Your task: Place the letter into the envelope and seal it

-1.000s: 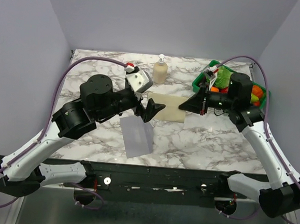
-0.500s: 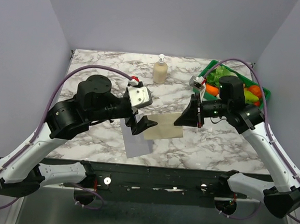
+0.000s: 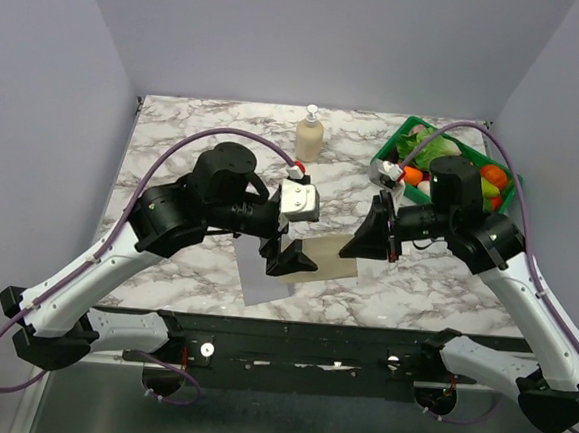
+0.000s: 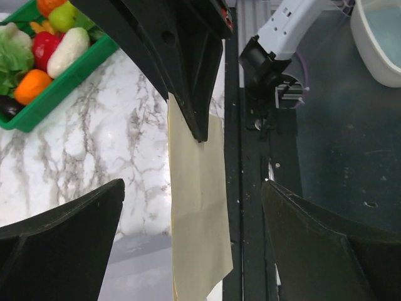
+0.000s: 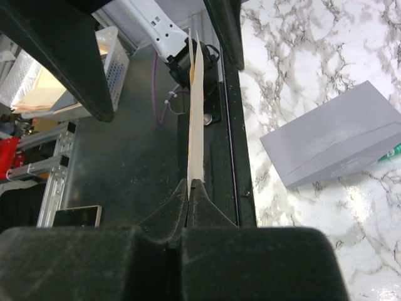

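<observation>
On the marble table (image 3: 176, 132) the grey letter (image 3: 256, 286) lies flat near the front edge, so by my reckoning both the inserting and the sealing are left to do. The cream envelope (image 3: 332, 256) is lifted just right of the letter, pinched by one edge in the closed right gripper (image 3: 352, 250). The left gripper (image 3: 288, 259) hangs over the letter's right side, jaws spread wide and holding nothing, the envelope's free end reaching toward them.
</observation>
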You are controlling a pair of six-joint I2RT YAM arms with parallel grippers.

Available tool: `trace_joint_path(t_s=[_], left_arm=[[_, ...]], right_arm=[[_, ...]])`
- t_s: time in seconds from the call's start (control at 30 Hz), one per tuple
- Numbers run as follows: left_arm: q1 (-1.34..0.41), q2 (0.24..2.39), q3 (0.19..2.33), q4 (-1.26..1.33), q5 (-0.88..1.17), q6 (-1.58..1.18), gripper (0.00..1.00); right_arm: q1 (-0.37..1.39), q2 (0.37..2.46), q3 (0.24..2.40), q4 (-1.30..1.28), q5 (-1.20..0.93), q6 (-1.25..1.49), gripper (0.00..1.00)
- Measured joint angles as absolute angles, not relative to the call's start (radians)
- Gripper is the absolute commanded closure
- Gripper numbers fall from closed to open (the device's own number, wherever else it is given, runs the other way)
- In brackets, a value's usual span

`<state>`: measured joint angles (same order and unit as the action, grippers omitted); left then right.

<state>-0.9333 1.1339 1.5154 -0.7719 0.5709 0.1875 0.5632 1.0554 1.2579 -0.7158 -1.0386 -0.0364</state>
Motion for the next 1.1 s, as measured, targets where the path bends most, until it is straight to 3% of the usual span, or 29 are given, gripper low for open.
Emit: trace_joint_path(t_s=[0.27, 0.33, 0.37, 0.4, 0.47, 0.5, 0.53, 0.6, 0.63, 0.7, 0.73, 0.77, 0.83, 1.1], left_arm=[[-0.933, 1.166, 1.486, -0.773, 0.672, 0.171, 0.23], [-0.933, 1.173, 1.484, -0.773, 0.686, 0.167, 0.34], [-0.933, 1.177, 1.482, -0.772, 0.693, 0.165, 0.40], [-0.933, 1.181, 1.481, -0.772, 0.699, 0.163, 0.55], [-0.933, 1.190, 1.478, -0.772, 0.711, 0.160, 0.74], [-0.933, 1.195, 1.477, -0.773, 0.716, 0.156, 0.91], [-0.933, 1.198, 1.477, -0.772, 0.719, 0.157, 0.98], [-0.933, 1.205, 1.477, -0.772, 0.720, 0.149, 1.00], [-0.930, 1.209, 1.477, -0.771, 0.719, 0.144, 1.00], [-0.928, 1.210, 1.471, -0.763, 0.718, 0.135, 1.00], [-0.926, 1.209, 1.465, -0.759, 0.717, 0.129, 1.00], [-0.921, 1.203, 1.448, -0.741, 0.710, 0.115, 1.00], [-0.912, 1.183, 1.403, -0.711, 0.693, 0.086, 1.00], [-0.870, 0.842, 1.018, -0.215, 0.522, -0.236, 1.00]], right_arm=[[0.564, 1.022, 1.270, -0.730, -1.042, -0.054, 1.00], [0.564, 1.019, 1.271, -0.730, -1.042, -0.054, 0.99], [0.564, 1.018, 1.271, -0.731, -1.042, -0.054, 0.99], [0.564, 1.018, 1.271, -0.731, -1.042, -0.054, 0.99], [0.564, 1.017, 1.271, -0.735, -1.042, -0.054, 0.97], [0.564, 1.016, 1.271, -0.736, -1.042, -0.055, 0.96], [0.564, 1.016, 1.271, -0.736, -1.042, -0.055, 0.90], [0.564, 1.012, 1.271, -0.736, -1.041, -0.055, 0.74], [0.564, 1.009, 1.271, -0.736, -1.040, -0.054, 0.53], [0.564, 0.999, 1.271, -0.732, -1.030, -0.042, 0.31], [0.564, 0.991, 1.271, -0.722, -1.019, -0.037, 0.16], [0.564, 0.979, 1.271, -0.710, -1.005, -0.026, 0.10], [0.564, 0.952, 1.263, -0.656, -0.958, 0.003, 0.01], [0.564, 0.781, 1.135, -0.385, -0.744, 0.199, 0.00]])
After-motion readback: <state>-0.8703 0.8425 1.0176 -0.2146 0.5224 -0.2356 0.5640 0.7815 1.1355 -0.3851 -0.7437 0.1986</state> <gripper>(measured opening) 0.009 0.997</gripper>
